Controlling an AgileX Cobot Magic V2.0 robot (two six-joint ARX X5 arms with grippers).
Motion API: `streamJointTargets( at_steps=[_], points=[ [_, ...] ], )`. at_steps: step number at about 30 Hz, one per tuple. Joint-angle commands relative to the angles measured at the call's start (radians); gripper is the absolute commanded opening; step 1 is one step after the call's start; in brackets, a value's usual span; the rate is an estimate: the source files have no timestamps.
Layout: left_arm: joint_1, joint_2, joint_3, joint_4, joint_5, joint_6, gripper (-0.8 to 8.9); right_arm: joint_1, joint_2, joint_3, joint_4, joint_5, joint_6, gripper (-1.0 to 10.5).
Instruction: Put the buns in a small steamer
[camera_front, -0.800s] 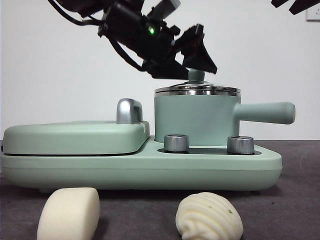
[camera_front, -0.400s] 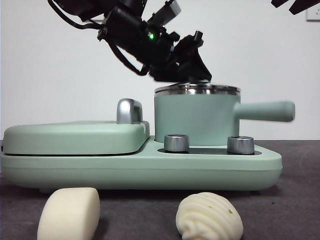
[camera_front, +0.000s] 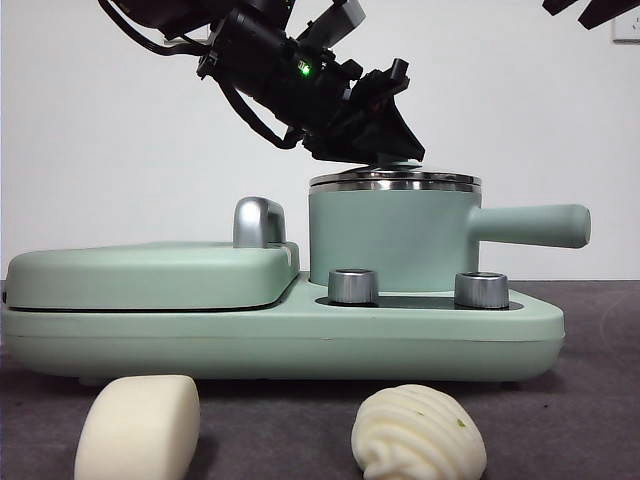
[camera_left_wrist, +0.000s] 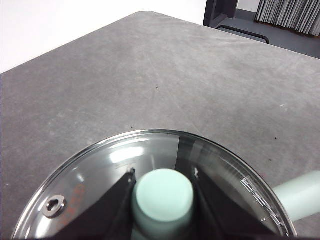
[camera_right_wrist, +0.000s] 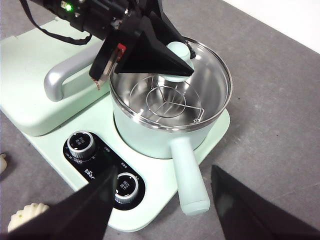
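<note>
The small steamer (camera_front: 390, 235) stands on the right of the mint cooker base, its glass lid (camera_front: 395, 180) seated on the steel rim. My left gripper (camera_front: 385, 140) reaches down from the upper left. In the left wrist view, this gripper (camera_left_wrist: 163, 173) is shut on the lid's green knob (camera_left_wrist: 163, 196), one jaw pressed to each side. The two buns lie on the table in front of the cooker: a smooth block (camera_front: 137, 428) and a ridged swirl (camera_front: 418, 437). My right gripper (camera_right_wrist: 164, 172) hangs open high above the steamer's handle (camera_right_wrist: 192, 177), holding nothing.
A flat griddle lid (camera_front: 150, 275) with a chrome handle (camera_front: 258, 220) covers the left half of the cooker base (camera_front: 300, 345). Two steel dials (camera_front: 352, 285) (camera_front: 481, 289) sit in front of the pot. A wire rack (camera_right_wrist: 167, 102) lies inside the pot.
My left gripper has come down from just above the lid onto the green knob, which its jaws now hide in the front view. Buns, steamer and right arm are unmoved.
</note>
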Motion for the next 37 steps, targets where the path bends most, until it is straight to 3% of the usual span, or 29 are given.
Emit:
streamJointTargets(
  at_steps=[1, 11, 16, 19, 25, 28, 37],
  points=[
    [-0.008, -0.014, 0.014, 0.000, 0.003, -0.016, 0.07, 0.004, 0.006, 0.016, 0.010, 0.003, 0.013, 3.0],
    [0.006, -0.134, 0.014, -0.053, 0.003, -0.016, 0.07, 0.004, 0.006, 0.016, 0.010, 0.002, 0.008, 3.0],
    [0.031, -0.212, 0.014, -0.198, 0.003, -0.017, 0.08, 0.007, 0.007, 0.016, -0.002, -0.004, -0.040, 3.1],
    [0.050, -0.266, 0.014, -0.313, -0.010, -0.016, 0.10, 0.033, 0.017, 0.016, -0.024, -0.004, -0.092, 4.0],
    [0.102, -0.363, 0.014, -0.441, -0.063, 0.002, 0.11, 0.146, 0.089, 0.016, -0.045, -0.029, -0.100, 4.3],
    [0.142, -0.404, 0.014, -0.476, -0.064, 0.002, 0.11, 0.224, 0.154, 0.016, -0.018, -0.051, 0.002, 4.3],
    [0.268, -0.517, 0.014, -0.580, -0.064, 0.025, 0.11, 0.351, 0.336, 0.017, 0.103, -0.147, 0.504, 4.3]
  ],
)
